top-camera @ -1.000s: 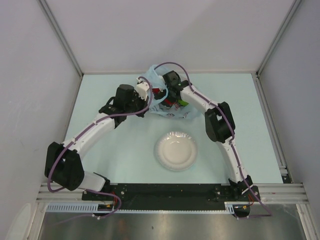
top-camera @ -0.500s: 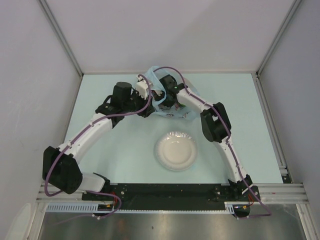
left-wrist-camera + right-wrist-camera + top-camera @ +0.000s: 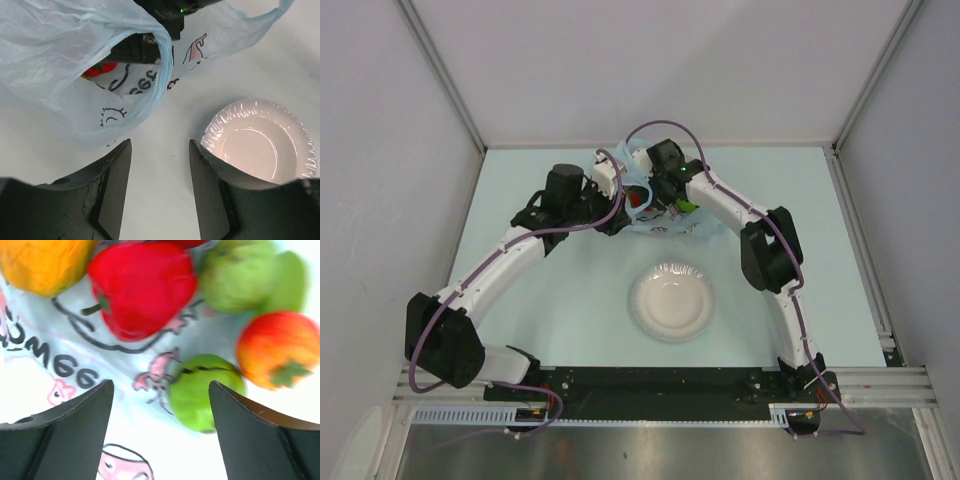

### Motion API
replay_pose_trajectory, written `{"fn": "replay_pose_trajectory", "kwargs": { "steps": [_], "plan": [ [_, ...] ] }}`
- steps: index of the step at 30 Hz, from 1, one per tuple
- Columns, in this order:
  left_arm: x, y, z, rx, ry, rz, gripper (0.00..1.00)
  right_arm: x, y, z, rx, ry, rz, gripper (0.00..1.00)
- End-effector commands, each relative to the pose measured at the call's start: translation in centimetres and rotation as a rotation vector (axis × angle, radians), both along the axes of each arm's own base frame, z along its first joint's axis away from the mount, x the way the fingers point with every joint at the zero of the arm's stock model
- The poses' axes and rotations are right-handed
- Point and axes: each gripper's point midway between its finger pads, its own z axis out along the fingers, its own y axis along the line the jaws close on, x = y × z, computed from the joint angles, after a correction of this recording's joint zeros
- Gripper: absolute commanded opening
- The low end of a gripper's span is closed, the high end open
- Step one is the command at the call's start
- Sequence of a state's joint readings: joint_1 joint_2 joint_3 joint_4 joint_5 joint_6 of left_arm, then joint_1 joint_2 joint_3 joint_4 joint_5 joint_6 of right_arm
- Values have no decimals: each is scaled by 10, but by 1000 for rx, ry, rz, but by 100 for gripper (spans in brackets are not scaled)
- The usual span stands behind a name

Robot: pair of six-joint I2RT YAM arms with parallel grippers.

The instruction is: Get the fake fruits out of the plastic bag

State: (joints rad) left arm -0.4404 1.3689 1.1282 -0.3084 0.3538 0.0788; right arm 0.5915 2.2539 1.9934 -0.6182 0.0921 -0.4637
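Where the left gripper [image 3: 160,150] was clenched a second ago, it now stands released beside the plastic bag [image 3: 60,60] at the bench's [image 3: 550,300] far-middle, the bag's mouth facing far-left and its long axis diagonal, the right gripper [image 3: 160,390] spread empty over the fake fruits [image 3: 142,287] inside.

The plastic bag [image 3: 60,365] carries dark printed lettering, upside down and not surely readable, just left of the right end effector [image 3: 160,385] and ahead of the left end effector [image 3: 160,145].
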Motion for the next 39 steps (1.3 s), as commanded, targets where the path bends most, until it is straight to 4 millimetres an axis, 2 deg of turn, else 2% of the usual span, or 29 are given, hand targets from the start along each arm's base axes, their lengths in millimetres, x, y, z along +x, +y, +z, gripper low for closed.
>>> {"fn": "replay_pose_trajectory", "kwargs": {
  "steps": [1, 11, 14, 18, 22, 27, 28, 29, 31, 32, 34, 35, 36, 39],
  "plan": [
    [0, -7, 28, -53, -65, -33, 56, 20, -25, 36, -16, -128, -99, 84],
    [0, -7, 35, -54, -77, -38, 56, 48, -67, 1, -87, -116, -203, 86],
    [0, -7, 33, -51, -70, -41, 57, 52, -71, -12, -93, -95, -206, 87],
    [1, -8, 33, -52, -65, -41, 57, 49, -71, -27, -89, -50, -192, 86],
    [3, -9, 34, -55, -67, -44, 57, 45, -68, -31, -87, -33, -176, 79],
    [2, -12, 36, -66, -74, -60, 59, 42, -64, -15, -61, -39, -159, 59],
    [1, -13, 35, -66, -79, -70, 61, 41, -64, -4, -48, -51, -160, 56],
    [1, -14, 35, -63, -91, -83, 67, 38, -64, 2, -36, -44, -166, 53],
    [0, -17, 37, -52, -103, -105, 71, 30, -62, 16, 2, -38, -158, 51],
    [-1, -18, 37, -45, -113, -124, 72, 24, -62, 40, 33, -54, -152, 49],
    [-5, -22, 39, -48, -123, -161, 74, 6, -60, 49, 72, -16, -137, 49],
    [-6, -25, 40, -44, -133, -179, 74, -2, -59, 69, 103, -29, -127, 48],
    [-8, -28, 40, -47, -133, -190, 74, -15, -60, 66, 116, 3, -120, 48],
    [-12, -40, 38, -53, -138, -233, 75, -43, -65, 76, 144, 38, -104, 47]
  ]
}}
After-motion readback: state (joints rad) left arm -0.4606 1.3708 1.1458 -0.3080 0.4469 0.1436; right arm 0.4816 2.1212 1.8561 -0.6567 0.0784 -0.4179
